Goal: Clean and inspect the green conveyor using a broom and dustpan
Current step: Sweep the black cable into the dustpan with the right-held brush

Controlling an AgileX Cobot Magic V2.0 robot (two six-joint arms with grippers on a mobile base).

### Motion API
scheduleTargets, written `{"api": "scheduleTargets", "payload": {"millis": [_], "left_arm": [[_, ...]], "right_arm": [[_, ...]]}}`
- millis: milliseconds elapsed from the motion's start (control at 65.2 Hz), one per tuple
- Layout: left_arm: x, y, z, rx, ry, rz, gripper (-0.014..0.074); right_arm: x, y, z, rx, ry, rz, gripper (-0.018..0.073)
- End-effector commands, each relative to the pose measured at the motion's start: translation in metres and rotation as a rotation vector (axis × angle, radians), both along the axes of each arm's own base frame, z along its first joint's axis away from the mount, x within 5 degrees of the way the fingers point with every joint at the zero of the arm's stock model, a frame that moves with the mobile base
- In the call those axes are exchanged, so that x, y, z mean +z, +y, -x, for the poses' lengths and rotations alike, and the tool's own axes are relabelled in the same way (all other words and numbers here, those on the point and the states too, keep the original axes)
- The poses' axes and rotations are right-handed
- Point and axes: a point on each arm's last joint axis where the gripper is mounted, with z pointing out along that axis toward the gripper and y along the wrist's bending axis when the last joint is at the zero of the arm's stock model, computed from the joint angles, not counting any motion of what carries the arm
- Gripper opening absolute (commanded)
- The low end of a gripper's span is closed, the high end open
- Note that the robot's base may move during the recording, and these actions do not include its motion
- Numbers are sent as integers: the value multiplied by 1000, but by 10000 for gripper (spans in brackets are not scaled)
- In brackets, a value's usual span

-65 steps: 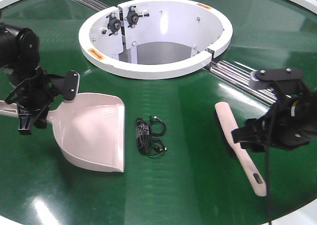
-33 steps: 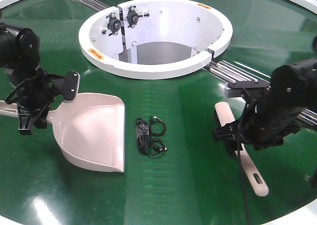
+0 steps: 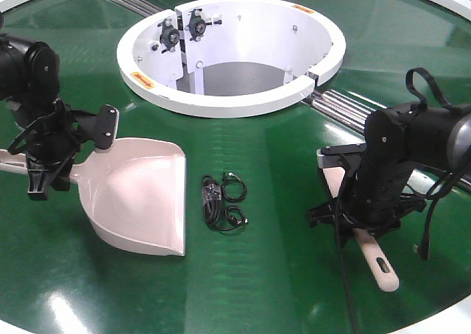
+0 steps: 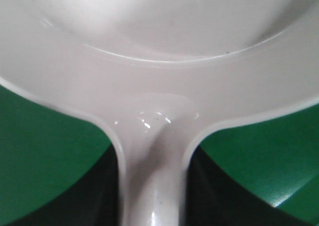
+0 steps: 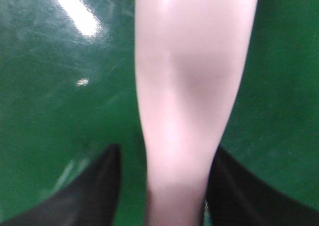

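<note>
Pink-beige broom | right gripper lowered astride handle | dustpan unmoved

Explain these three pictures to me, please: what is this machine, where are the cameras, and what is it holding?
This is a robot with two black arms, each ending in a two-fingered gripper. The wide picture looks forward from the robot over the green conveyor, a belt circling a white inner ring. The other two come from cameras on the wrists, looking along the fingers. The left gripper is closed on the handle of the dustpan, which lies on the belt. The right gripper straddles the handle of the broom with a gap on one side, so it looks open. Between them lies a small black tangle of cable.
</note>
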Motion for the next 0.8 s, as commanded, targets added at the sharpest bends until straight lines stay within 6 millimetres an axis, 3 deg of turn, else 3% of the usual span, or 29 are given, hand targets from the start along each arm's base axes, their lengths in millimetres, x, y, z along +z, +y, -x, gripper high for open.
{"api": "scheduleTargets", "payload": {"millis": [0, 138, 353, 491, 644, 782], "left_arm": [[26, -5, 5, 4, -54, 39, 4], [26, -5, 5, 4, -54, 39, 4], [26, -5, 5, 4, -54, 39, 4], [26, -5, 5, 4, -54, 39, 4], [26, -5, 5, 4, -54, 39, 4], [26, -5, 5, 4, -54, 39, 4]], "right_arm": [[23, 0, -4, 20, -87, -8, 173], [32, -1, -7, 50, -90, 7, -13], [52, 9, -10, 48, -108, -27, -8], [60, 34, -8, 91, -115, -58, -6], [57, 56, -6, 99, -95, -58, -6], [45, 62, -7, 43, -54, -55, -4]]}}
